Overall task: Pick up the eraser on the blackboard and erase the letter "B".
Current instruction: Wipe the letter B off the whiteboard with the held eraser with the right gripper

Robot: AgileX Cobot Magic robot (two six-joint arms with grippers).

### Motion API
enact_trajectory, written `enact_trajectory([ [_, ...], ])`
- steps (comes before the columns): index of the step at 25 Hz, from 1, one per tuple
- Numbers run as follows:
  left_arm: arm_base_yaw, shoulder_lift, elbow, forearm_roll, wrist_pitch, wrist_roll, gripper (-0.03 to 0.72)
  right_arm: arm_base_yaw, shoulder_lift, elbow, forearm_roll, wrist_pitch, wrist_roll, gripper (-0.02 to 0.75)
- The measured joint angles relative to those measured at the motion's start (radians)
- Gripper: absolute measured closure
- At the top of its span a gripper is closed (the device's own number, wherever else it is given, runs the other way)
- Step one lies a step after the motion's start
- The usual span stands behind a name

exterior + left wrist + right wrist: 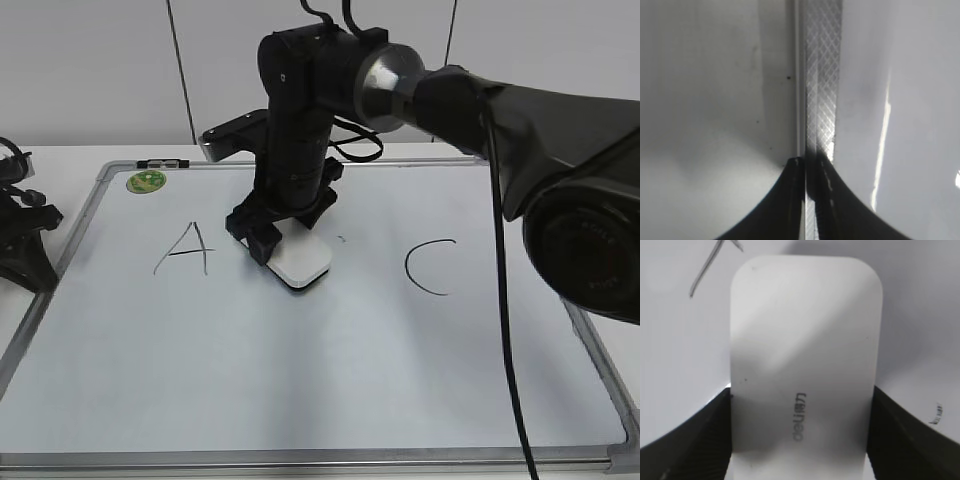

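Note:
The white eraser [303,262] lies flat on the blackboard [300,380], between the letters A and C. My right gripper [285,232] reaches across from the right and is shut on the eraser's two long sides. In the right wrist view the eraser [802,355] fills the frame between the jaws [800,440], grey lettering on top. No letter "B" shows; only a tiny dark speck [342,239] sits just right of the eraser, and a small smudge [936,414] shows on the board. My left gripper [807,165] is shut and empty over the board's left frame [822,75].
A black "A" [183,250] is left of the eraser and a black "C" [428,266] right of it. A green round magnet [147,181] sits at the board's far left corner. The left arm [20,235] rests beside the board's left edge.

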Motion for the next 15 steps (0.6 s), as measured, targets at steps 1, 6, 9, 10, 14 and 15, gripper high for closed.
enact_trajectory([
  [1,0.000,0.000,0.000,0.000,0.000,0.000,0.657,-0.001,0.000,-0.002,-0.002,0.000,0.000,0.198],
  [6,0.000,0.000,0.000,0.000,0.000,0.000,0.657,-0.033,0.000,-0.004,-0.004,-0.005,-0.012,0.198],
  [9,0.000,0.000,0.000,0.000,0.000,0.000,0.657,-0.050,0.000,-0.004,-0.004,-0.012,-0.019,0.198],
  [10,0.000,0.000,0.000,0.000,0.000,0.000,0.657,-0.055,0.000,-0.004,-0.004,-0.016,-0.019,0.198],
  [14,0.000,0.000,0.000,0.000,0.000,0.000,0.657,-0.076,0.007,-0.004,-0.005,-0.029,-0.021,0.198],
  [15,0.000,0.000,0.000,0.000,0.000,0.000,0.657,-0.078,0.011,-0.004,-0.006,-0.030,-0.021,0.198],
])
